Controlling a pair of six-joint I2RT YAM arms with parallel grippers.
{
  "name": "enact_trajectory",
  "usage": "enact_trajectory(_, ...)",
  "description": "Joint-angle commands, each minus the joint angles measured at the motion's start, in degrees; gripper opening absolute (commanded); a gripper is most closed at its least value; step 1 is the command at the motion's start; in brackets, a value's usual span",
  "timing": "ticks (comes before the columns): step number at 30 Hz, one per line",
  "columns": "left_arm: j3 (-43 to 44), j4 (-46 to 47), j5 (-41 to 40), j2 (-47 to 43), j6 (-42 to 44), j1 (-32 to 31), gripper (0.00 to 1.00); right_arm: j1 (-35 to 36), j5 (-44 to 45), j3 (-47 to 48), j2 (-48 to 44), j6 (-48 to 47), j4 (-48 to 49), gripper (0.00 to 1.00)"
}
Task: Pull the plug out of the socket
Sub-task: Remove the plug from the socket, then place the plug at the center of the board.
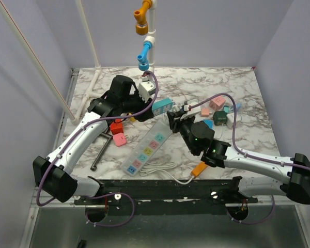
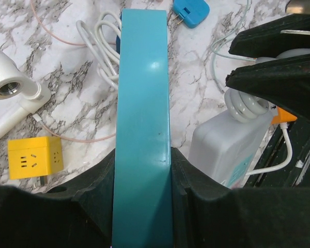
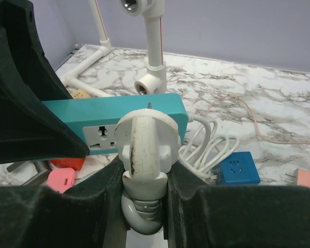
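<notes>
A white plug sits against the face of a short teal socket strip, at its right end; its prongs are hidden. My right gripper is shut on the plug, its fingers on either side. My left gripper is shut on the teal strip and holds it above the table. In the top view the two grippers meet at mid-table, the left on the teal strip, the right at its end. A long white power strip with pastel outlets hangs by its cord from my right gripper.
The white strip's cord runs to the white plug in my right gripper. Red and pink cube adapters, a yellow cube, a blue adapter and coiled white cord lie around. A white pipe stand rises behind.
</notes>
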Motion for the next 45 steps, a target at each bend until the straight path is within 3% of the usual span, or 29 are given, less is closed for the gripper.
enact_trajectory(1,0.5,5.1,-3.3,-0.7,-0.8,-0.7,0.0,-0.4,1.9,-1.1,-3.3,1.5,-1.6,0.01)
enact_trajectory(5,-1.5,6.2,-5.3,-0.7,-0.2,-0.9,0.0,-0.4,3.2,-3.5,-7.4,4.4,-5.0,0.01)
enact_trajectory(12,-6.9,8.6,-9.2,-1.3,1.0,-1.0,0.0,-1.7,14.5,-6.0,-15.1,6.0,-11.8,0.01)
enact_trajectory(19,-6.1,8.7,-12.8,0.3,2.5,-1.4,0.0,-13.0,17.6,0.0,-14.5,18.7,-31.2,0.01)
enact_trajectory(26,-7.3,10.6,-16.2,1.3,3.7,-5.5,0.0,-26.0,13.3,6.3,-11.3,23.7,-43.5,0.01)
enact_trajectory(31,-8.1,12.6,-17.3,3.5,4.3,-7.4,0.0,-31.6,9.8,7.2,-8.5,27.2,-48.2,0.01)
enact_trajectory(33,-7.5,12.9,-16.8,5.0,4.3,-7.4,0.07,-33.5,8.7,7.0,-7.4,28.2,-48.2,0.01)
enact_trajectory(40,-6.3,13.5,-18.0,9.4,2.8,-7.4,0.14,-46.9,2.1,8.3,-5.3,29.1,-47.3,0.01)
enact_trajectory(45,-9.0,15.5,-17.5,10.4,3.3,-7.4,0.52,-47.8,-4.9,7.9,-2.5,28.4,-46.1,0.01)
